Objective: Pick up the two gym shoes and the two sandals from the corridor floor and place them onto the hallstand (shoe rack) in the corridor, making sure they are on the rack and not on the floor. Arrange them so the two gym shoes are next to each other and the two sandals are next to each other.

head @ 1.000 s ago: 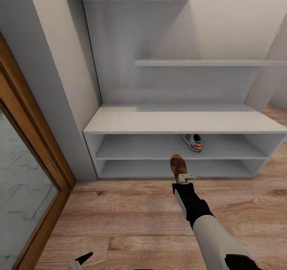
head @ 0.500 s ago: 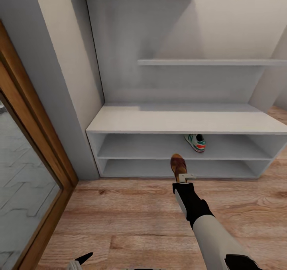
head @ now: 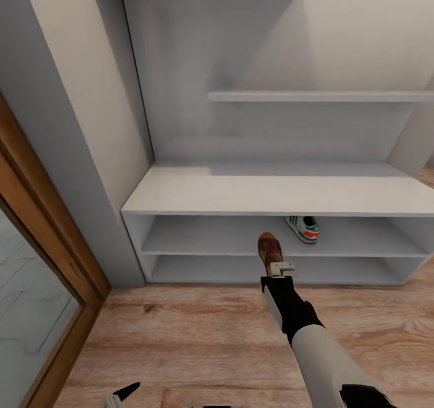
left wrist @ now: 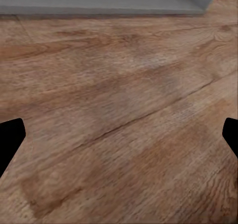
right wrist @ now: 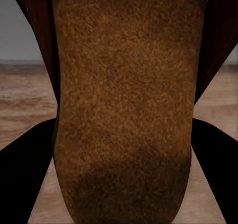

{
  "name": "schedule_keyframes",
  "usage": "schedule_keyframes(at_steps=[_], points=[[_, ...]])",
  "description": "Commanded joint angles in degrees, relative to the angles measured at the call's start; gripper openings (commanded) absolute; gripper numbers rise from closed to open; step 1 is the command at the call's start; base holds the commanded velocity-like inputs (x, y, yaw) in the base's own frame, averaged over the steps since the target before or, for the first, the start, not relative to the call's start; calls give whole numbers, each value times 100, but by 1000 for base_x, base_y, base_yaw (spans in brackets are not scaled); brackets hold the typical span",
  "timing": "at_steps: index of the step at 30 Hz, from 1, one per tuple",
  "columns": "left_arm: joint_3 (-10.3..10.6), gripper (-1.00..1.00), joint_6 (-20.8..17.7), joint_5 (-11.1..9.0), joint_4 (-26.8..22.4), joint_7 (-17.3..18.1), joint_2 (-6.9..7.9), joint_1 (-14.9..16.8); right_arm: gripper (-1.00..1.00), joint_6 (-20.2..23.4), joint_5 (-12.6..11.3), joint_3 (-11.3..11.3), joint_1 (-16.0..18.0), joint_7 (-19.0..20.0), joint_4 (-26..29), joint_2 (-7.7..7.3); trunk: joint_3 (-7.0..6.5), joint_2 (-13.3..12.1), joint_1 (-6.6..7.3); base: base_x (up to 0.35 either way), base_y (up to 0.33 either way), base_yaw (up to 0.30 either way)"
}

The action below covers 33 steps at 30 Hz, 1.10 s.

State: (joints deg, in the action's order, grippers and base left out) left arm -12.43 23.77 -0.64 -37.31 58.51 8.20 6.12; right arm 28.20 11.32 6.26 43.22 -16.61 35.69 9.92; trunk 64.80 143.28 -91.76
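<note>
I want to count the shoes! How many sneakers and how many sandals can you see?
Sneakers: 1, the gym shoe on the hallstand's upper tier.
Sandals: 1, the sandal held in the right claw.
Total: 2 shoes.

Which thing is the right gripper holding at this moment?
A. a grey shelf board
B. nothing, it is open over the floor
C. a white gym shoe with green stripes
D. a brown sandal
D. In the head view the right gripper is shut on the brown sandal in front of the hallstand, while a gym shoe sits on the upper open tier.
</note>
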Motion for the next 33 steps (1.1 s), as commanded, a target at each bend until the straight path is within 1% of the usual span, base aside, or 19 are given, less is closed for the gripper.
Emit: schedule_keyframes(at_steps=[1,18,22,28,33], points=[[-12,100,14,-6,8,28,-1,4,-100,36,63,26,2,17,9,7,5,2,-2,332,0,0],[-23,100,14,-2,38,28,-2,4,-100,33,63,33,2,17,9,7,5,2,-2,328,0,0],[-23,100,14,1,39,28,-7,4,-100,32,63,33,2,17,9,7,5,2,-2,164,0,0],[-23,100,6,-5,43,28,-4,4,-100,36,63,34,2,17,9,7,5,2,-2,48,0,0],[-23,100,5,-6,48,28,-10,4,-100,36,63,36,2,17,9,7,5,2,-2,231,0,0]])
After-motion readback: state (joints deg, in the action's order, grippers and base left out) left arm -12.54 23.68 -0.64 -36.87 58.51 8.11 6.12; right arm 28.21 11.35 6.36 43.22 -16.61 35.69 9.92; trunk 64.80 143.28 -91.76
